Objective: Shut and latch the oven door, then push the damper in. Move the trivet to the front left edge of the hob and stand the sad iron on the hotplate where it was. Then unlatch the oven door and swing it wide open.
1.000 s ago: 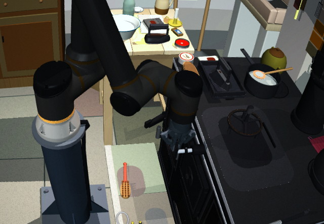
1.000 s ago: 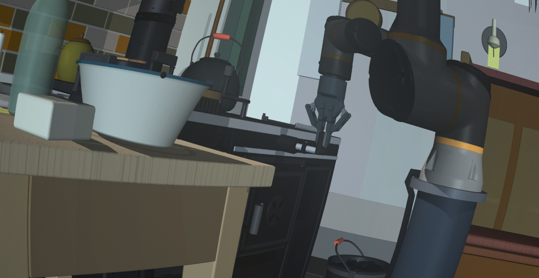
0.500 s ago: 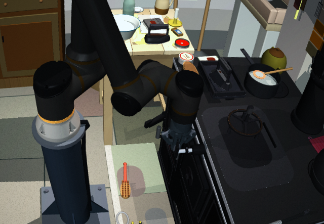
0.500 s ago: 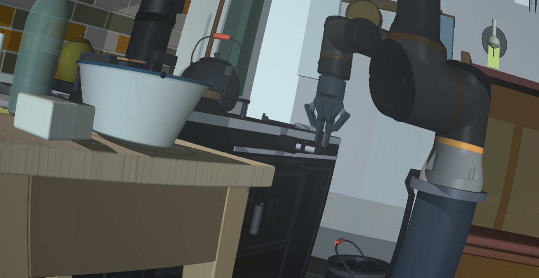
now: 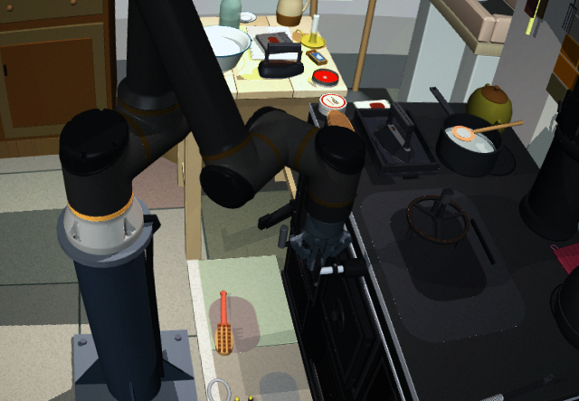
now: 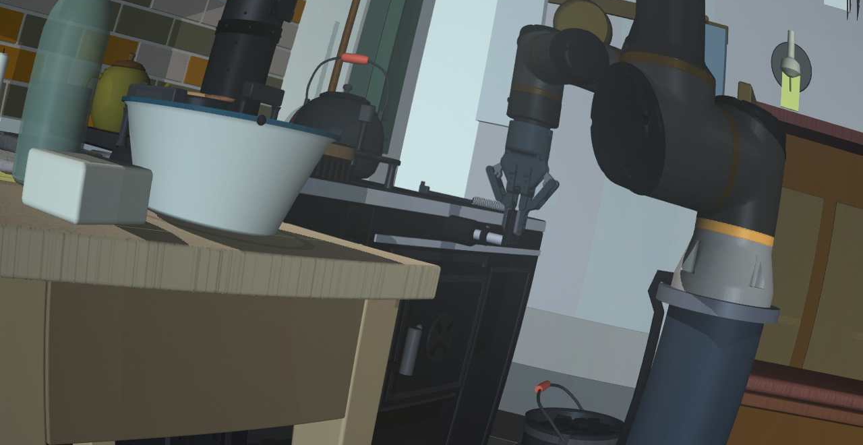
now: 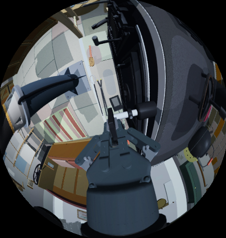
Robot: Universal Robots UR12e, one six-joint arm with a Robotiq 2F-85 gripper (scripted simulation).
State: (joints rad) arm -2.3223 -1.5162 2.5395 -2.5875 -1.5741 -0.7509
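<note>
The damper (image 5: pixel 340 269) (image 6: pixel 486 236) (image 7: pixel 128 113), a white rod running into a black socket, sticks out of the stove's front rail just under the hob edge, and my gripper (image 5: pixel 321 266) (image 6: pixel 513 225) (image 7: pixel 111 117) hangs straight down at its outer end, closed on the tip of the rod. The oven door (image 5: pixel 337 322) (image 6: pixel 445 328) lies flat against the stove front below. The round trivet (image 5: pixel 438 219) (image 7: pixel 205 96) stands on the hotplate in the middle of the hob. One sad iron (image 5: pixel 395 137) rests in a black tray at the hob's back left.
The wooden side table (image 5: pixel 276 60) left of the stove carries a white bowl (image 6: pixel 223 162), a bottle, a jug and a second iron. A saucepan (image 5: pixel 467 144) and a kettle (image 6: pixel 341 122) stand on the hob. A coal bucket (image 6: pixel 570 424) sits on the floor.
</note>
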